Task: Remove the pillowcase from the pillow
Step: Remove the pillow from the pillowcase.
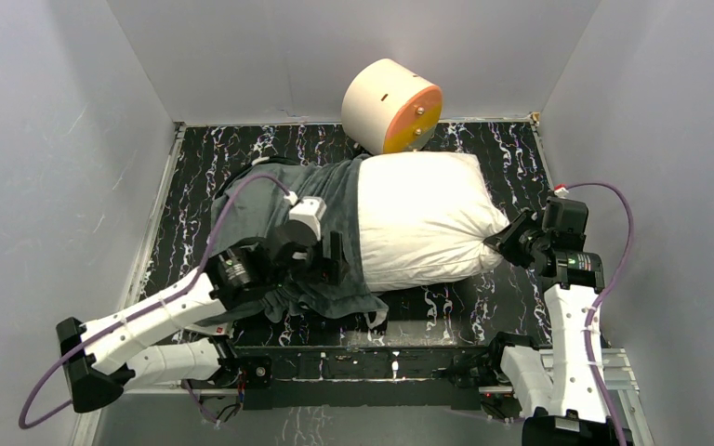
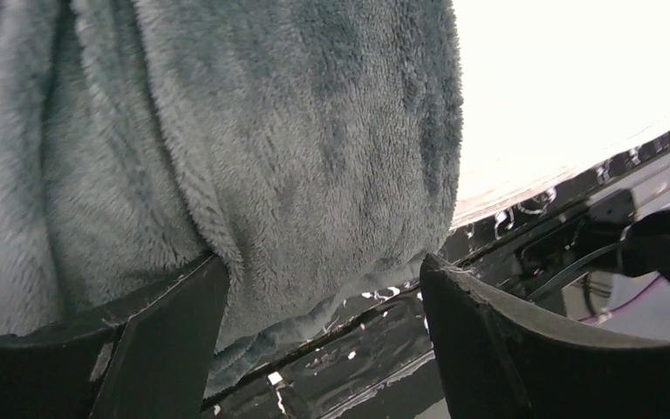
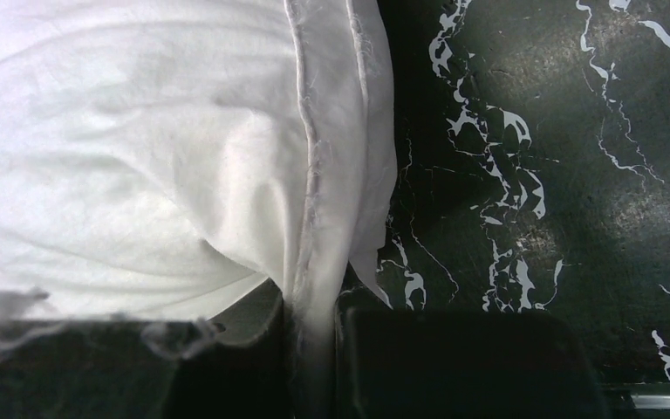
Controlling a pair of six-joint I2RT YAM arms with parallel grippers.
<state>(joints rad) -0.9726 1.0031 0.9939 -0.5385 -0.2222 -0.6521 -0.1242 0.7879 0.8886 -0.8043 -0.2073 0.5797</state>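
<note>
One pillow (image 3: pixel 140 157) corner inside right gripper (image 3: pixel 314 316)

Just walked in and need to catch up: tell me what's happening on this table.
The robot is working a grey pillowcase off a white pillow. The right gripper is pinched on the seam at the pillow's right end. The left gripper stands open at the bunched pillowcase, not clamping it. The case covers only the pillow's left part; most of it is bare.

Cylinder (image 1: pixel 392 107) crowds the pillow (image 1: pixel 423 218) from behind — bare table (image 1: pixel 446 302) in front.
</note>
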